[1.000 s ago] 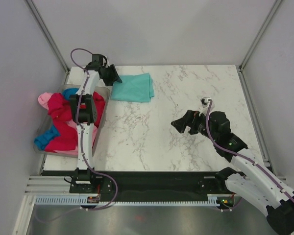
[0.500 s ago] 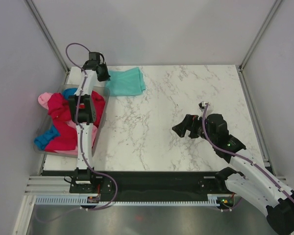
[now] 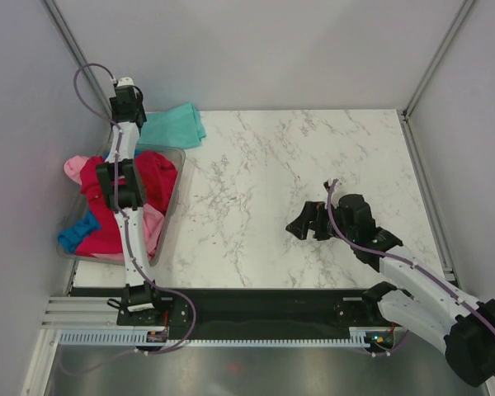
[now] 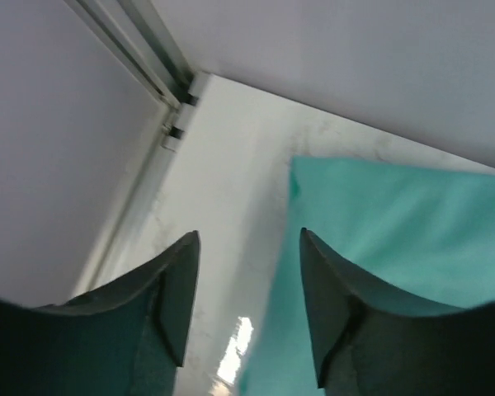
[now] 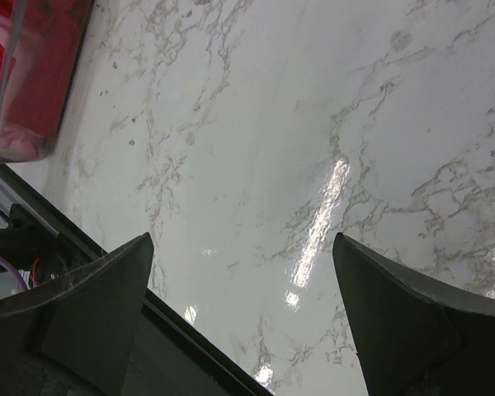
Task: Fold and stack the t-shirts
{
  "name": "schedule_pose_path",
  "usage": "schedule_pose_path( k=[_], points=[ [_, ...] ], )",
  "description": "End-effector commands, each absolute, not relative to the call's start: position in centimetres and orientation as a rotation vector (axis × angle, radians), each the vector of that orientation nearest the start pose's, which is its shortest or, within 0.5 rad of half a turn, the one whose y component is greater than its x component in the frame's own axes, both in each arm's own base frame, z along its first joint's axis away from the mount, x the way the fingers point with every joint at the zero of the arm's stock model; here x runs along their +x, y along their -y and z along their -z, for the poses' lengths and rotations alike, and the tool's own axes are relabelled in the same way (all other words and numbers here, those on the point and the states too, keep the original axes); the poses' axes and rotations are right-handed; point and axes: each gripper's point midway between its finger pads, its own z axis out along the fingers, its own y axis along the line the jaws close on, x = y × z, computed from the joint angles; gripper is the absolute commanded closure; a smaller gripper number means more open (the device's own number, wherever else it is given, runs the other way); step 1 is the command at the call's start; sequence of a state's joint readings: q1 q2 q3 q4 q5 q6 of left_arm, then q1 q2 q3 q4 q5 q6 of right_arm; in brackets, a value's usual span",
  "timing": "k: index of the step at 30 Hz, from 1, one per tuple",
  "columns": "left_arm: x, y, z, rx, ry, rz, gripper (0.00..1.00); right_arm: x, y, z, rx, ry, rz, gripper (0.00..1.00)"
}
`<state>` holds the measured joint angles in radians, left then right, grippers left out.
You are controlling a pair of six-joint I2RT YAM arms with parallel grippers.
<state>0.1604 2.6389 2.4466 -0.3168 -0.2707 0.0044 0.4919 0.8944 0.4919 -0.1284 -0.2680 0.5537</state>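
A folded teal t-shirt (image 3: 175, 125) lies at the table's far left corner, and also shows in the left wrist view (image 4: 404, 247). My left gripper (image 3: 134, 124) is open at the shirt's left edge; the edge lies between the fingers (image 4: 249, 234) with nothing pinched. Crimson red (image 3: 154, 171), light pink (image 3: 73, 167) and bright blue (image 3: 74, 232) t-shirts are piled in the tub. My right gripper (image 3: 302, 224) is open and empty, low over bare marble right of centre (image 5: 241, 239).
The grey translucent tub (image 3: 176, 186) stands along the table's left edge, and its corner shows in the right wrist view (image 5: 54, 91). Metal frame posts (image 4: 140, 41) and white walls close the far left corner. The black front rail (image 3: 256, 301) runs along the near edge.
The teal shirt has slid left and farther back into the corner, together with my left gripper. My right gripper has moved lower and slightly nearer, still open.
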Motion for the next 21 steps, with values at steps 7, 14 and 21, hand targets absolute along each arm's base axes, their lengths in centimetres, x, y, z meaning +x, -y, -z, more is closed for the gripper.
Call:
schedule_pose_path(
  k=[7, 14, 21],
  points=[
    [68.0, -19.4, -20.8, -0.38, -1.733, -0.693, 0.26, 22.5, -21.1, -10.9, -0.158, -2.216, -0.964, 0.02],
    [66.9, -9.1, -27.8, -0.383, -1.693, -0.231, 0.32, 23.3, -21.8, -11.0, -0.136, -2.201, -0.992, 0.02],
    [67.1, -1.2, -21.2, -0.411, -1.886, 0.287, 0.37, 23.6, -21.3, -11.8, -0.124, -2.183, -0.954, 0.02]
  ],
)
